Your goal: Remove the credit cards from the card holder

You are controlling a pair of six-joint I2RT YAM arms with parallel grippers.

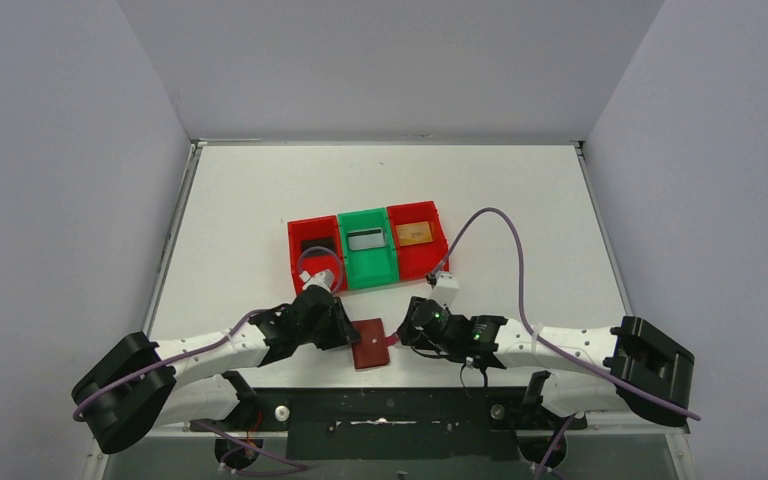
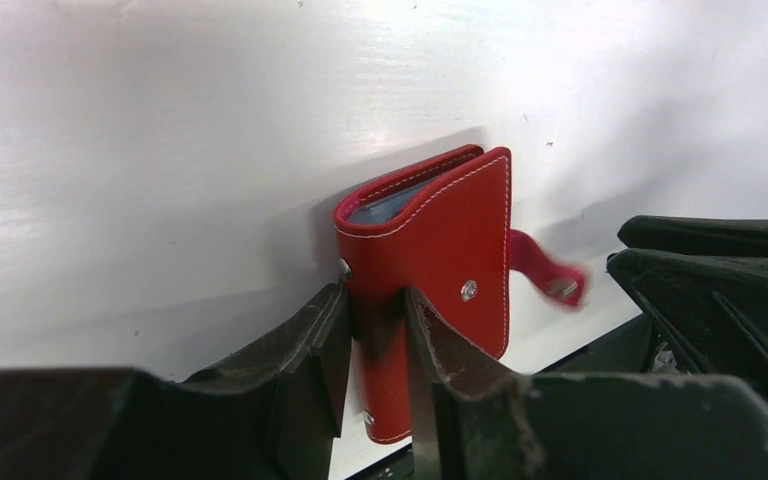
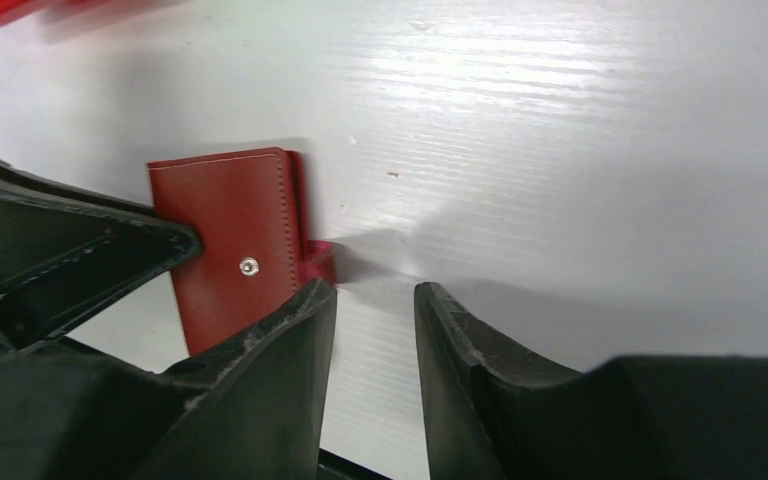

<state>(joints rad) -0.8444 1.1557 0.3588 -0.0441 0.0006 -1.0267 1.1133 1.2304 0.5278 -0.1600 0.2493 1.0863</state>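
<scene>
Fingers point(image 2: 305, 345) of my left gripper point(image 1: 345, 333) are pinching the left edge of the card holder point(image 2: 440, 230), one finger on each face of the red cover. The holder looks closed, with the cover bowed a bit and a blue-grey pocket edge showing. Its snap tab point(image 2: 545, 270) hangs loose off the side, blurred. It lies on the white table point(image 1: 260, 220) near the near edge, between both grippers. My right gripper point(image 3: 375, 292) has its fingers point(image 3: 290, 370) spread, bare table in the gap. The tab is just past one fingertip; can't tell if they touch. Farther back is a row of bins: black card point(image 1: 313, 243) in the left red bin point(image 1: 296, 262), silver-grey card point(image 1: 367, 240) in the green bin point(image 1: 370, 272), gold-tan card point(image 1: 415, 233) in the right red bin point(image 1: 418, 262).
</scene>
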